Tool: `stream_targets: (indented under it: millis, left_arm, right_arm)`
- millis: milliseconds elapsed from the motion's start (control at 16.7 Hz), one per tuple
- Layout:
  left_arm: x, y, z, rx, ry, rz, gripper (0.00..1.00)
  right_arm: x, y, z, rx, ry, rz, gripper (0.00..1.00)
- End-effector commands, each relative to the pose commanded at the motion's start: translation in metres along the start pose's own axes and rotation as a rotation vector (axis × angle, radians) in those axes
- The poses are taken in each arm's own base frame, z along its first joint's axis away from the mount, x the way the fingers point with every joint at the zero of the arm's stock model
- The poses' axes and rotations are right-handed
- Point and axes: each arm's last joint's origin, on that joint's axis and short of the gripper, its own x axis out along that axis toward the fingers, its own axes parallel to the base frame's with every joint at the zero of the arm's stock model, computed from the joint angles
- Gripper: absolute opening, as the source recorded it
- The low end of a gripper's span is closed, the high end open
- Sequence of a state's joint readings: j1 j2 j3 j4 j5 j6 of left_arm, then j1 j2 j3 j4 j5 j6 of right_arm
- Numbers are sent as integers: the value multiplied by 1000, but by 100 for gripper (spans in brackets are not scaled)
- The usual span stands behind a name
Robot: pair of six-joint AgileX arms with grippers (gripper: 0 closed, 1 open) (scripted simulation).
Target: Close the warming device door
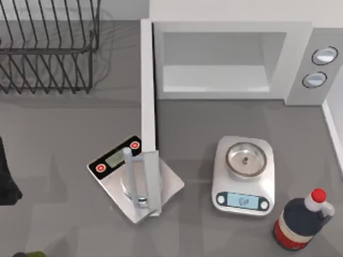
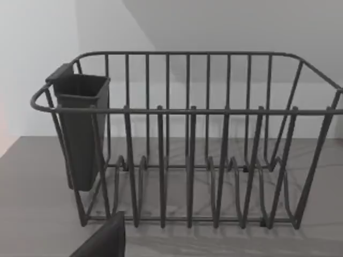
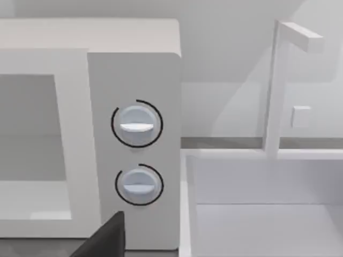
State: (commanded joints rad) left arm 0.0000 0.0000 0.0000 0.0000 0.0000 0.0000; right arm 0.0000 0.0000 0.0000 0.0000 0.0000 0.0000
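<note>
The warming device (image 1: pixel 300 59) is a light grey microwave at the back of the table, with two round knobs (image 1: pixel 324 55) on its right panel. Its cavity (image 1: pixel 214 59) is exposed. The door (image 1: pixel 147 96) stands wide open, hinged at the cavity's left and swung out towards the table's front, seen edge-on. Its bar handle (image 1: pixel 136 179) is at the free end. The right wrist view faces the microwave (image 3: pixel 134 69) and its knobs (image 3: pixel 136 124), with a dark part of my right gripper (image 3: pixel 104 238) at the edge. My left arm (image 1: pixel 6 179) is parked at the far left.
Silver kitchen scales (image 1: pixel 115 160) lie under the door's free end, and a second set (image 1: pixel 244 174) sits right of it. A dark bottle with a red cap (image 1: pixel 300 222) stands front right. A wire dish rack (image 1: pixel 48 48) fills the back left.
</note>
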Motion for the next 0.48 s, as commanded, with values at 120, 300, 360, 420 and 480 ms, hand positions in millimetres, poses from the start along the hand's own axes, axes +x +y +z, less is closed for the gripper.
stream_targets:
  millis: [120, 300, 360, 420, 480]
  left_arm:
    - [0, 0, 0, 0, 0, 0, 92]
    - [0, 0, 0, 0, 0, 0, 70]
    - [0, 0, 0, 0, 0, 0, 62]
    - [0, 0, 0, 0, 0, 0, 55]
    - [0, 0, 0, 0, 0, 0, 47]
  right_arm:
    - [0, 0, 0, 0, 0, 0, 100]
    - [0, 0, 0, 0, 0, 0, 100]
    - [0, 0, 0, 0, 0, 0, 100]
    - [0, 0, 0, 0, 0, 0, 100]
    - [0, 0, 0, 0, 0, 0, 100]
